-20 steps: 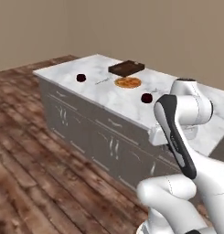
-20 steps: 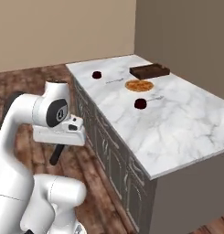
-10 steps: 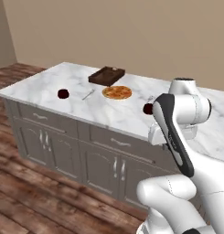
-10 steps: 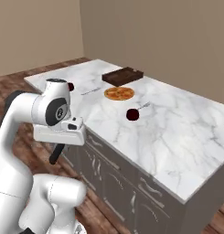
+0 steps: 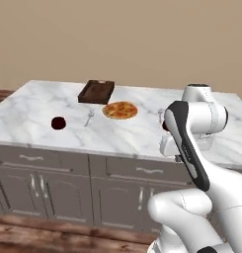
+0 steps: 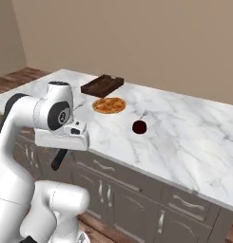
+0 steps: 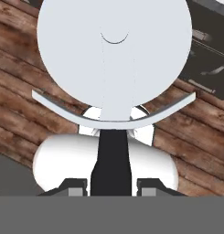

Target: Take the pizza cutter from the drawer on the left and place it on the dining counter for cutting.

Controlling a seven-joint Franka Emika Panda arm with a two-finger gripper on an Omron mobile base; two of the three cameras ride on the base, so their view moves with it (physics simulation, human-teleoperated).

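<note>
gripping the cutter (image 7: 114,68) by its dark handle, the gripper (image 7: 112,185) hangs over wood floor (image 7: 22,91), short of the counter (image 5: 38,113); pizza (image 5: 120,110), tray (image 5: 96,91), fork (image 5: 89,117) lie there.

Pizza cutter (image 7: 114,82) between fingers (image 7: 76,186)

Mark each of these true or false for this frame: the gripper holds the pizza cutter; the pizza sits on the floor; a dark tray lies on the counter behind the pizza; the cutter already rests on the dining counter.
1. The gripper holds the pizza cutter: true, its dark handle runs between the fingertips.
2. The pizza sits on the floor: false, it lies on the dining counter.
3. A dark tray lies behind the pizza: true.
4. The cutter rests on the counter: false, it hangs over the wooden floor.
</note>
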